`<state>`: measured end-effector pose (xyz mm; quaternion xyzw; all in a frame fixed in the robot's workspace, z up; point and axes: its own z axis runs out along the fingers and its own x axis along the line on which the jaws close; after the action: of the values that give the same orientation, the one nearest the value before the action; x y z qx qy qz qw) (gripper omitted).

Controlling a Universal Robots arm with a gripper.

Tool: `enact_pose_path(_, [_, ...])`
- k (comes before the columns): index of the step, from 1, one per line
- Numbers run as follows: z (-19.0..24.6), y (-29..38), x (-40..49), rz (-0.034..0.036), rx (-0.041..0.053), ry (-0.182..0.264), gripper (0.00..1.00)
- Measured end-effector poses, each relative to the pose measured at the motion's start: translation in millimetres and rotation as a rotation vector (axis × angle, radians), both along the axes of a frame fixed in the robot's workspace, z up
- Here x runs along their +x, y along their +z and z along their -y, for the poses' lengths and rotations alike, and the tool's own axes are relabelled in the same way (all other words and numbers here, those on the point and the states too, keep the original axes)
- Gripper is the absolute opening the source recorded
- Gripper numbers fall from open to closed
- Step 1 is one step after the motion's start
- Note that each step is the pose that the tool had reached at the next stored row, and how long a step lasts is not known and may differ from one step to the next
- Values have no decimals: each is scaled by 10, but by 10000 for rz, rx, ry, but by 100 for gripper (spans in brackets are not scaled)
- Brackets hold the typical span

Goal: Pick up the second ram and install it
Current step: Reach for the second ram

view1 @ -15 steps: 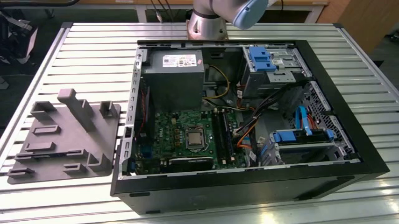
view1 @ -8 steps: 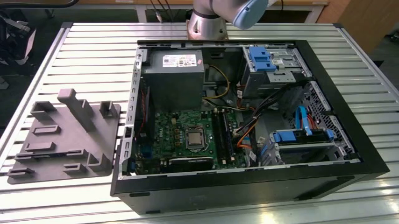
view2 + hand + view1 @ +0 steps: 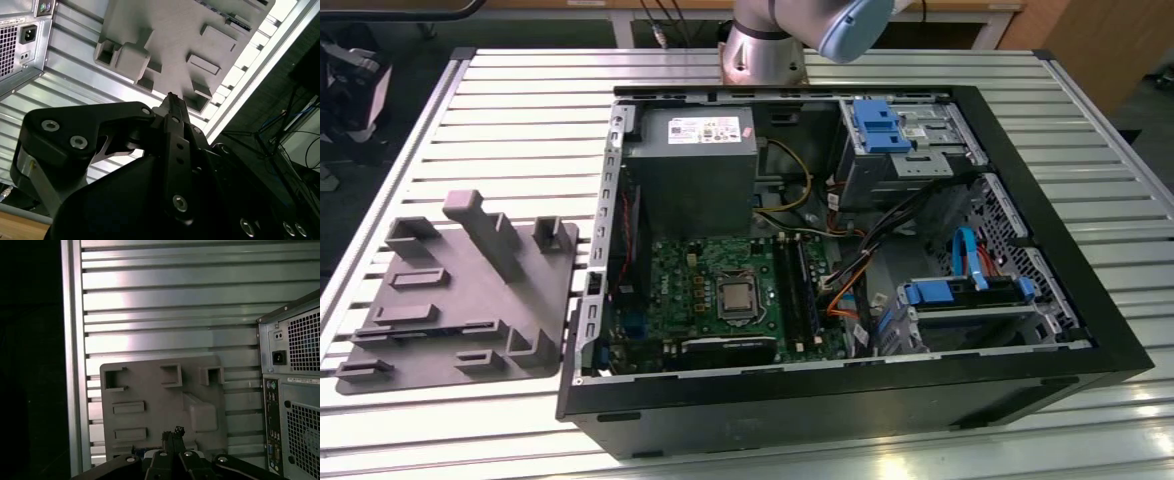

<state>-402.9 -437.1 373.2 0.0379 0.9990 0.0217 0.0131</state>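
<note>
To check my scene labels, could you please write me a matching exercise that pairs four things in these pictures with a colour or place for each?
Things:
A. moulded tray
B. power supply
C. motherboard
D. drive bracket

Descriptions:
1. blue
2. green board
3. on the table, outside the case
4. grey box inside the case

Pairs: A-3, B-4, C-2, D-1
</note>
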Motion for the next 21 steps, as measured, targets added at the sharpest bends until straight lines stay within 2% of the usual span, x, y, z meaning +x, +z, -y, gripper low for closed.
enact_pose_path(21, [67, -40, -69, 1, 1, 0, 11])
